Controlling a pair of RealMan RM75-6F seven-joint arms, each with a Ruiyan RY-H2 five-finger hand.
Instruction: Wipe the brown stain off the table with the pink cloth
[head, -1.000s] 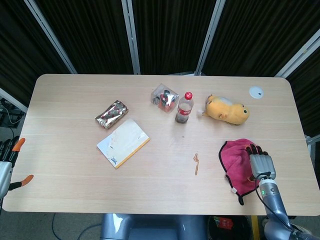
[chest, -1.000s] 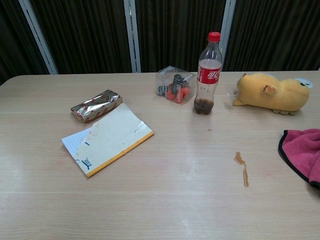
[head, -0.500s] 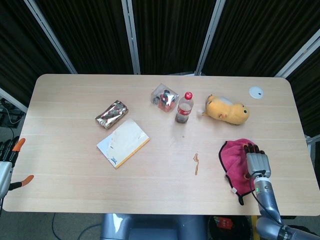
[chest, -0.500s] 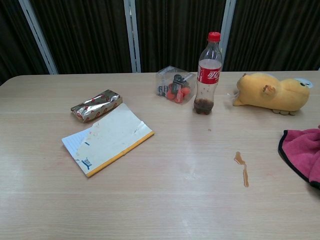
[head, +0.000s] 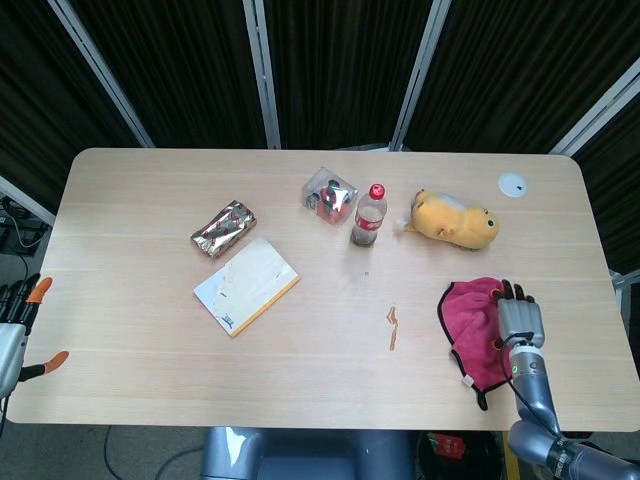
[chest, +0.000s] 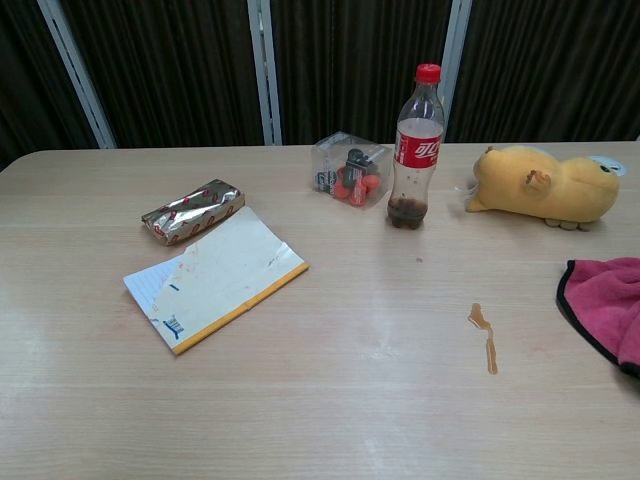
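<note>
The pink cloth (head: 468, 320) lies crumpled near the table's front right edge; the chest view shows only its left part (chest: 610, 300) at the frame's right edge. A thin brown stain (head: 392, 326) (chest: 483, 335) sits on the bare wood a short way left of the cloth, apart from it. My right hand (head: 520, 322) rests flat on the cloth's right side, fingers stretched out and pointing away from me, gripping nothing. My left hand (head: 12, 330) shows only partly at the left edge of the head view, off the table; its fingers are spread open.
Behind the stain stands a cola bottle (head: 368, 215), with a yellow plush toy (head: 455, 221) to its right and a clear box (head: 330, 195) to its left. A notepad (head: 246, 285) and a foil packet (head: 223, 228) lie centre-left. A white disc (head: 513, 184) sits far right.
My right hand has shifted slightly left and then back right on the cloth, ending a little farther from me. The cloth and stain look unchanged.
</note>
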